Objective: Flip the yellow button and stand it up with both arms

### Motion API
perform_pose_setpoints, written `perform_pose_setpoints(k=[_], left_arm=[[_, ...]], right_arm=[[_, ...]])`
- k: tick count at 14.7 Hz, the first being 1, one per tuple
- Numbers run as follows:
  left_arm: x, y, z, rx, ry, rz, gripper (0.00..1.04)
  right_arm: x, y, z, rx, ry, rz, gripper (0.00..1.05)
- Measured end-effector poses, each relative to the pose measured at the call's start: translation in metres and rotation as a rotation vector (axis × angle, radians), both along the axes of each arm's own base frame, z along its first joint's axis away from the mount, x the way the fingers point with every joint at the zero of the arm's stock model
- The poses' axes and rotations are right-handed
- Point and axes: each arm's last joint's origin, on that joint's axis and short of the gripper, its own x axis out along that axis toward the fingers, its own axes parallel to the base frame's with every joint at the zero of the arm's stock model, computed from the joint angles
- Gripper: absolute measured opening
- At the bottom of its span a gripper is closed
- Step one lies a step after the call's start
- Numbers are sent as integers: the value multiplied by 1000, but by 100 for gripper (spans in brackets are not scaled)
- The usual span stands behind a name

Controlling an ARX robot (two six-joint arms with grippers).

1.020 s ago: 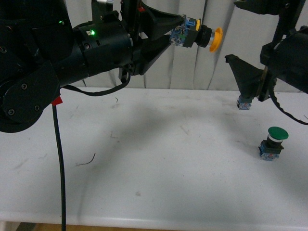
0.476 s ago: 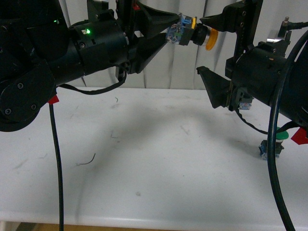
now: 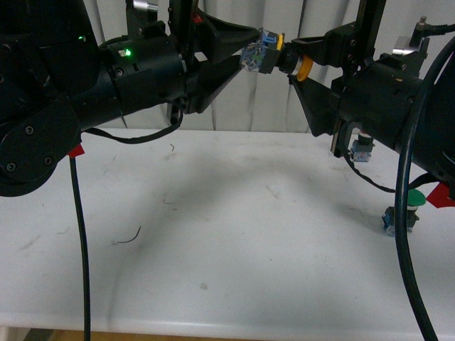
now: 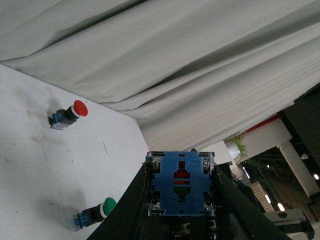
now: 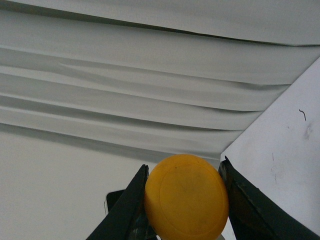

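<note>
The yellow button (image 3: 283, 58) is in the air above the far side of the white table (image 3: 213, 241), in front of the pale curtain (image 3: 242, 106). It lies on its side, blue base to the left and yellow cap to the right. The left gripper (image 3: 254, 50) is clamped on the blue base, one finger above it and one below. In the left wrist view the base sits squarely between the two black fingers. The right gripper (image 3: 294, 61) reaches in from the right, and its fingers bracket the yellow cap. In the right wrist view the rim of the cap meets both fingers, so they look closed onto it. Both arms thus hold the same button between them, clear of the table. At the right of the table the green-capped button (image 3: 411, 197) stands upright, partly hidden behind a black cable (image 3: 402, 234). Farther back, the red-capped button (image 4: 70, 114) stands upright near the curtain.
</note>
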Motion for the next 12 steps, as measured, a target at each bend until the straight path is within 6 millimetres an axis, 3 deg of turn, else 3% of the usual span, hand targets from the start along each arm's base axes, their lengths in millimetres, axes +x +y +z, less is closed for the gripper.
perform_pose_setpoints(k=[7, 12], left_arm=[[1, 3, 1, -4, -6, 2, 30], [2, 8, 4, -31, -14, 6, 90]], right_arm=[[-1, 4, 1, 7, 1, 4, 37], [0, 4, -1, 3, 15, 1, 37]])
